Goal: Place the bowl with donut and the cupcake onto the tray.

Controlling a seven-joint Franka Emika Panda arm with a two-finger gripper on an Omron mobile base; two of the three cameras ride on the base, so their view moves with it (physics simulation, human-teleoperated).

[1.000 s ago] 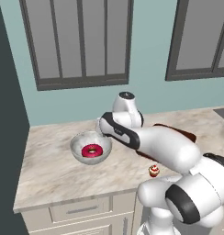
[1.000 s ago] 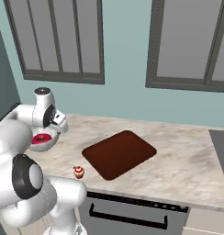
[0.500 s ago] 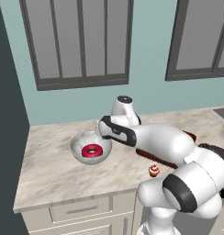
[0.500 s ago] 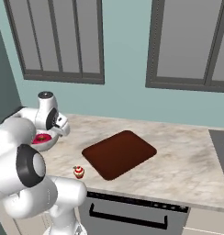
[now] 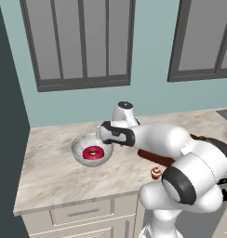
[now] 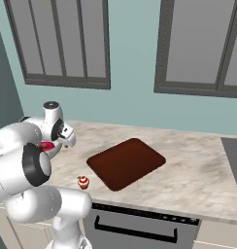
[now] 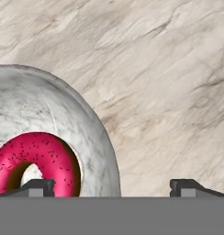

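Pink-red icing with tiny dark sprinkles covers the donut (image 7: 38, 158), a ring with a hole in the middle. It lies in the bowl (image 5: 83, 149), round, wide and shiny pale grey, on the marble counter (image 5: 55, 176). The gripper (image 7: 113, 186) is wide open, one fingertip over the donut and one over the counter, either side of the bowl's rim

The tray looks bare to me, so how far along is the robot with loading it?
Nothing is done yet: the tray holds nothing. In hand: the gripper, jaws open, straddles the rim of the bowl with the donut inside, apparently lining up a grasp. Left: lift the bowl onto the tray, then fetch the cupcake standing on the counter near the front edge.
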